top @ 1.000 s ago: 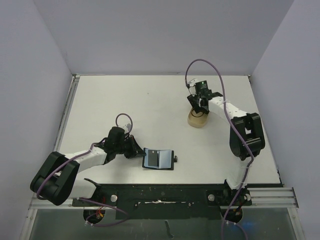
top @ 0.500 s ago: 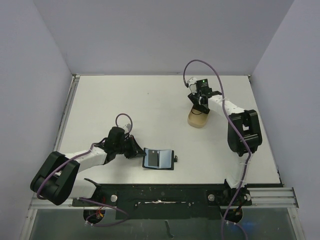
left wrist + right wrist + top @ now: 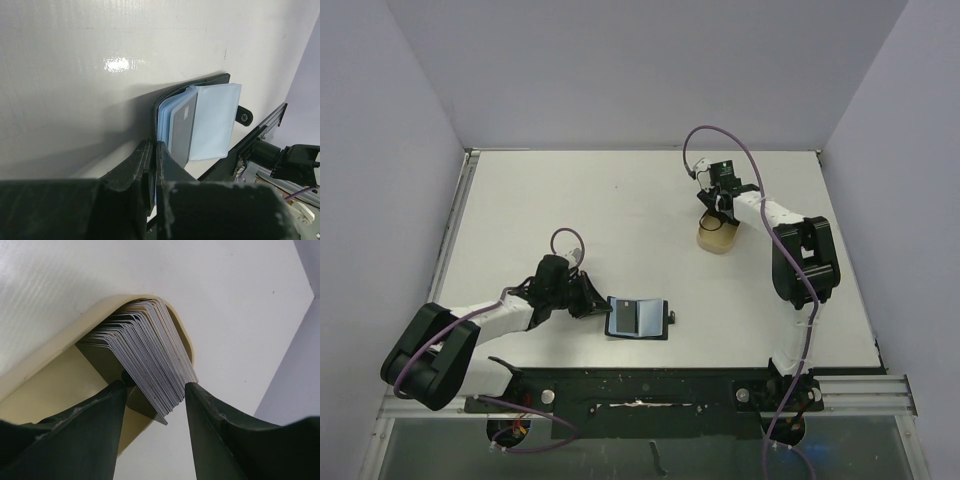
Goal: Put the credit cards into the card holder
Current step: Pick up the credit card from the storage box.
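The card holder (image 3: 637, 317) lies open on the table, a black bifold with bluish-grey panels and a snap tab (image 3: 674, 318). My left gripper (image 3: 595, 305) is shut on its left edge. In the left wrist view the jaws (image 3: 154, 146) pinch the black cover of the card holder (image 3: 210, 120), and a dark grey card (image 3: 182, 127) sits in a clear sleeve. My right gripper (image 3: 718, 208) is open over the beige tray (image 3: 717, 242). In the right wrist view its fingers (image 3: 156, 386) straddle a fanned stack of credit cards (image 3: 145, 347) standing in the tray (image 3: 55, 347).
The black rail (image 3: 640, 385) with the arm bases runs along the near edge, close below the card holder. Grey walls close in the table on the left, back and right. The purple cables loop above both wrists.
My right wrist has shifted slightly over the tray and its arm has swung a little. The left gripper and the card holder have not moved.
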{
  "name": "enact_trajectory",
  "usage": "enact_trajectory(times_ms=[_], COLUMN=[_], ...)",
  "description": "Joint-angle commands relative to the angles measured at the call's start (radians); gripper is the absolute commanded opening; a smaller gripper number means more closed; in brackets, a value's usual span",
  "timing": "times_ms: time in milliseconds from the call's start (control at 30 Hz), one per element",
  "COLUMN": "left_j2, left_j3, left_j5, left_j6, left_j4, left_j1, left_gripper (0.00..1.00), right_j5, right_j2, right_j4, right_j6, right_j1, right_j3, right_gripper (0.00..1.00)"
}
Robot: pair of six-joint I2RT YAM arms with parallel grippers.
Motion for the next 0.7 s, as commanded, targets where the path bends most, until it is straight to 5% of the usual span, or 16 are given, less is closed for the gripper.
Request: enact_trajectory(times_ms=[0, 333, 667], left_j2=[-0.015, 0.002, 0.009], left_j3=[-0.006, -0.003, -0.011], left_j5=[0.013, 0.017, 0.015], left_j6=[0.003, -0.001, -0.008], left_j4=[0.052, 0.066, 0.079], left_j1=[-0.004, -0.004, -0.004], left_gripper=[0.00, 0.00, 0.00], right_j5=[0.118, 0.124, 0.080], right_j2=[-0.005, -0.029, -0.022], right_j4=[0.097, 0.093, 0.071], right_j6=[-0.046, -0.060, -0.040], right_j1=[-0.011, -0.004, -0.008], right_j3=[0.001, 0.003, 0.006], right_gripper=[0.49, 0.41, 0.23])
